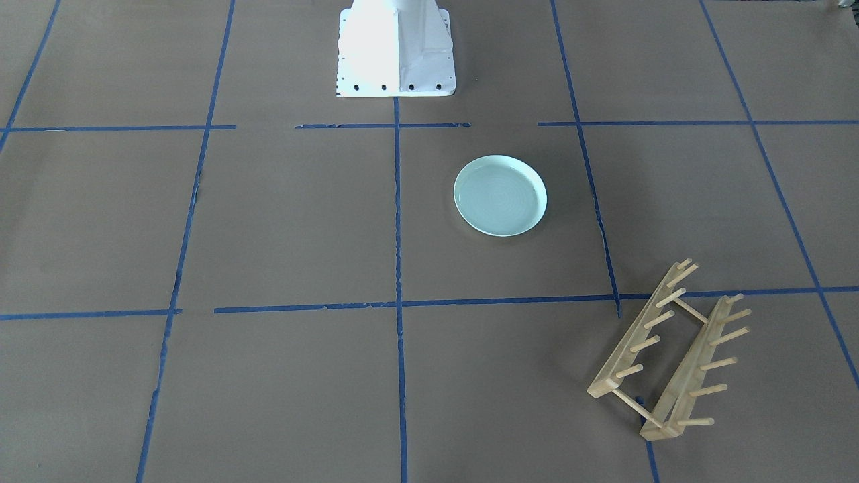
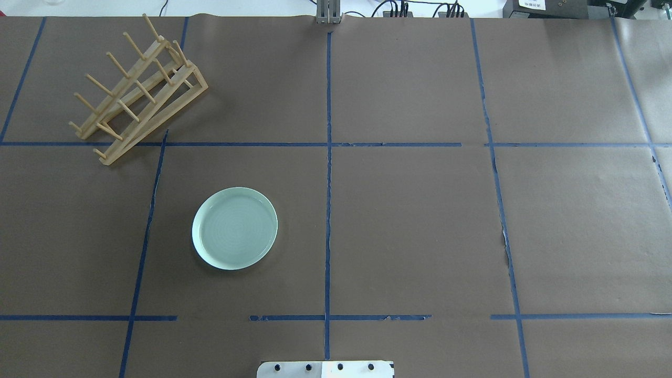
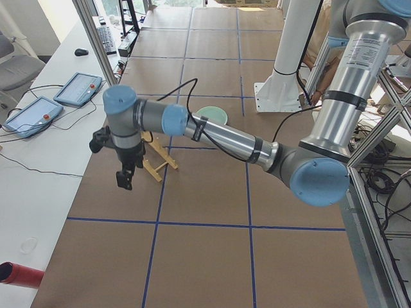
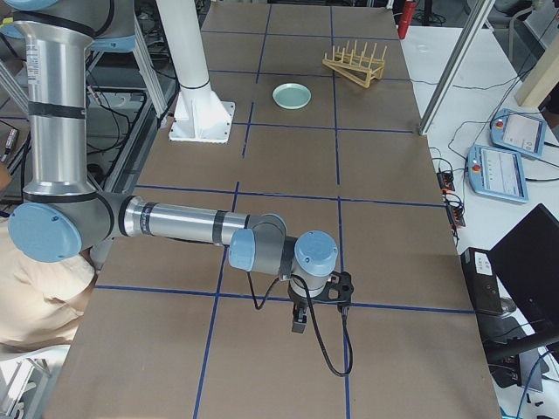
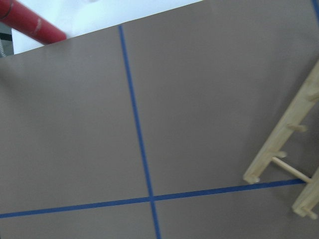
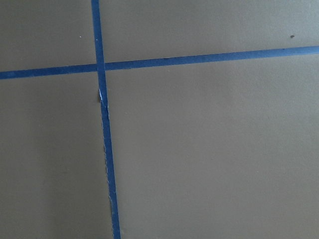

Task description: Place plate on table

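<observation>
Plate (image 2: 234,228) flat on table (image 2: 420,236), left of centre, nothing gripping it. Left gripper (image 3: 124,178) near rack (image 2: 137,89), right gripper (image 4: 300,322) well apart; opening of either: cannot tell. Risk: low left-arm swing clips rack, shoves plate.

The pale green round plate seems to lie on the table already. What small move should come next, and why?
Probably none beyond parking both arms: the pale mint-green round plate lies flat on the brown paper-covered table, apart from the wooden peg rack, and the left tool and right tool hang away from it.
</observation>
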Robot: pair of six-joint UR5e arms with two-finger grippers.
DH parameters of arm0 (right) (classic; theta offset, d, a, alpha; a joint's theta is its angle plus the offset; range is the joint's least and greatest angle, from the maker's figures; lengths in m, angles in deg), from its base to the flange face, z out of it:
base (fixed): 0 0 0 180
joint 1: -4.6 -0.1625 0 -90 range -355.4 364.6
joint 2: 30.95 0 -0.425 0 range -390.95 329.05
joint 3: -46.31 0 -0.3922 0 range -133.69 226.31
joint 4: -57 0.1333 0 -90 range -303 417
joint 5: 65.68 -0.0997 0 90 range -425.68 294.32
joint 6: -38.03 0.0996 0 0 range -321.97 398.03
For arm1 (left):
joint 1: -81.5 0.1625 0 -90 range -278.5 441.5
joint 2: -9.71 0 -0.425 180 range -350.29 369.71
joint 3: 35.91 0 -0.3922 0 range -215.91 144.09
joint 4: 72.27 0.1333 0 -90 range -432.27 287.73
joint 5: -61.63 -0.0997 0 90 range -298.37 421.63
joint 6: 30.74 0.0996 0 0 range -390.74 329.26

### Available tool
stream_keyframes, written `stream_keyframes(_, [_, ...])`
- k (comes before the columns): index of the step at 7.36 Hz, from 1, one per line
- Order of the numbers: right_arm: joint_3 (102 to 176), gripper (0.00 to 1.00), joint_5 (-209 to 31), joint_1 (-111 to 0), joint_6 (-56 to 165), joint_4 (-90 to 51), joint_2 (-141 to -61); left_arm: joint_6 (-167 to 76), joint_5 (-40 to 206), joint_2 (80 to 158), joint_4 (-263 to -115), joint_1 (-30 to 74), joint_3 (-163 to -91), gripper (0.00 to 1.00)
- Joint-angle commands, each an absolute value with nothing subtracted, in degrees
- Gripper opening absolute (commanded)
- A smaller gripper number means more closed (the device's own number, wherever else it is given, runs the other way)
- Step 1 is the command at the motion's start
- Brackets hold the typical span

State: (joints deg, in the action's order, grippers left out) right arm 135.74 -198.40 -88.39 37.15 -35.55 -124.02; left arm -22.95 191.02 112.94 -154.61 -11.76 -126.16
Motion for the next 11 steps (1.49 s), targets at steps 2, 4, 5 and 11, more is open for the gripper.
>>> stream_keyframes(2, [135.78, 1.0, -198.4, -88.39, 37.15, -35.55, -124.02, -20.1, 197.76, 101.57, -162.88, -13.86, -124.06, 1.0])
stream_keyframes(4, [135.78, 1.0, -198.4, -88.39, 37.15, -35.55, -124.02, -20.19, 197.25, 100.59, -162.45, -13.78, -124.6, 1.0])
stream_keyframes(5, [135.69, 1.0, -198.4, -88.39, 37.15, -35.55, -124.02, -20.1, 197.77, 99.8, -162.36, -13.78, -123.72, 1.0])
stream_keyframes(11, [135.78, 1.0, -198.4, -88.39, 37.15, -35.55, -124.02, -20.19, 197.24, 98.57, -163.06, -13.78, -125.91, 1.0])
